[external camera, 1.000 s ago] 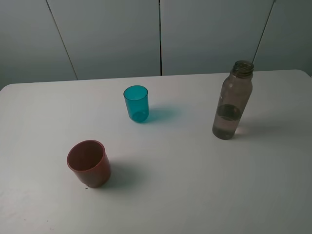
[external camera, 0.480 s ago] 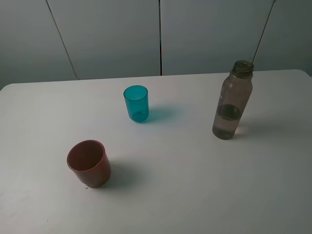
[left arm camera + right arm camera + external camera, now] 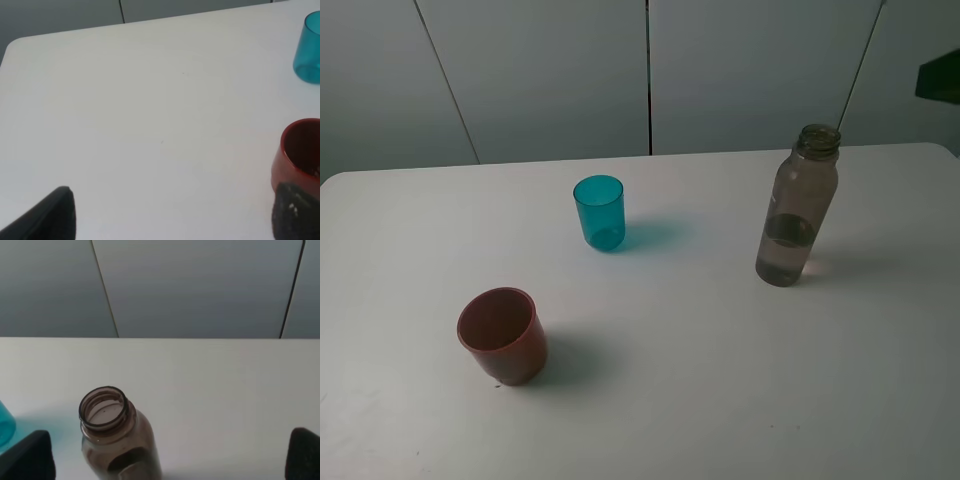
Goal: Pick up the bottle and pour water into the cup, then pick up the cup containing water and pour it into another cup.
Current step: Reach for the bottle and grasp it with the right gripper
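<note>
Newly in view since a moment ago, a dark shape (image 3: pixel 940 80) pokes in at the far right edge, probably the right arm arriving. Nothing on the white table (image 3: pixel 720 380) has shifted. At left, the left gripper (image 3: pixel 170 217) hangs empty, fingers spread wide, near the red-brown cup (image 3: pixel 502 335). The teal cup (image 3: pixel 598 211) stands farther back. At right, the uncapped bottle (image 3: pixel 798 210) stands upright, partly full. The right gripper (image 3: pixel 165 460) hovers off to the right of it, fingers spread wide, empty. Grasping the bottle looks like the next step.
</note>
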{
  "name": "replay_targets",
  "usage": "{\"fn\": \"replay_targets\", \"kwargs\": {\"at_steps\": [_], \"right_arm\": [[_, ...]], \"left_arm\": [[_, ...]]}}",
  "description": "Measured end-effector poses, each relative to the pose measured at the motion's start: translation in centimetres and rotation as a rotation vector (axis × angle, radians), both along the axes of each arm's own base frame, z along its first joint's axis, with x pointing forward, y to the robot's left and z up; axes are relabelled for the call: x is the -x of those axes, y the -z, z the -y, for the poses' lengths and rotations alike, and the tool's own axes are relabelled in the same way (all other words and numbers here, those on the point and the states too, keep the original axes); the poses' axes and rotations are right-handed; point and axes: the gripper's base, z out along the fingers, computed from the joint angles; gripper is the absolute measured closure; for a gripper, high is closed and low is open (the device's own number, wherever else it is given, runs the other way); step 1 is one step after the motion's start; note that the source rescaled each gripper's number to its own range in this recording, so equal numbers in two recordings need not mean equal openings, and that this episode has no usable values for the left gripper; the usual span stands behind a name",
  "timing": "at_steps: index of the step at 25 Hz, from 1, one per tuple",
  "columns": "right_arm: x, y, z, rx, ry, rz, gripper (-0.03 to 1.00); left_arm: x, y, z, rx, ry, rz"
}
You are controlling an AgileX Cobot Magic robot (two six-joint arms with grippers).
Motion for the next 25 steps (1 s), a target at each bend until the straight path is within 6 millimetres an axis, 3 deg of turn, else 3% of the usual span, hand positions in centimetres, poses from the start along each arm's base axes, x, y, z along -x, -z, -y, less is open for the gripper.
{"fn": "replay_targets", "kwargs": {"at_steps": [3,7,11,19,25], "right_arm": [[-0.2,1.2,-0.1,-0.03,0.009,-0.017,-0.03],[0.2,4.3,-1.1,-0.107,-0.008,-0.014,-0.03],[0.8,6.9,-2.2,-0.127,-0.059,0.079,-0.03],[2.3,10.3,-2.7,-0.065,-0.141,0.15,-0.03],[3.0,11.4,-2.4,-0.046,-0.155,0.217,-0.03]], "left_arm": [[0.0,0.0,0.0,0.0,0.0,0.0],[0.0,0.0,0.0,0.0,0.0,0.0],[0.0,0.0,0.0,0.0,0.0,0.0],[0.0,0.0,0.0,0.0,0.0,0.0],[0.0,0.0,0.0,0.0,0.0,0.0]]}}
